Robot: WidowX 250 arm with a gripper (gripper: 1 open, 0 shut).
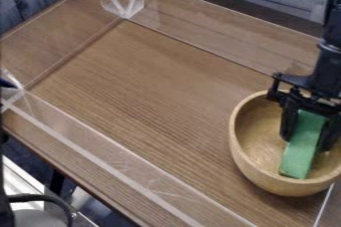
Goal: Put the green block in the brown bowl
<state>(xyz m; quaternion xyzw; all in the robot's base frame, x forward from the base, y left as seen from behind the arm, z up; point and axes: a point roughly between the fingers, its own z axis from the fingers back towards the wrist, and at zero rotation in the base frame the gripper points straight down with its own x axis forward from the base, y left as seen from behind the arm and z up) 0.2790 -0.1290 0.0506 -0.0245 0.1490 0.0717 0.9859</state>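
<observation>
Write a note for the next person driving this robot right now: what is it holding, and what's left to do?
Gripper: its jaws are closed around the top end of the green block.
Green block: standing tilted inside the brown bowl, lower end down by the bowl's floor; whether it touches cannot be told.
Brown bowl: on the wooden table, near its right edge.
Done: block picked up and brought into the bowl.
Left: open the jaws to let go, then lift the arm clear.

Wooden counter (147,82) bearing the brown bowl (253,161) at lower right; the tool (309,112) grips the green block (305,143), tilted inside the bowl's hollow.
</observation>
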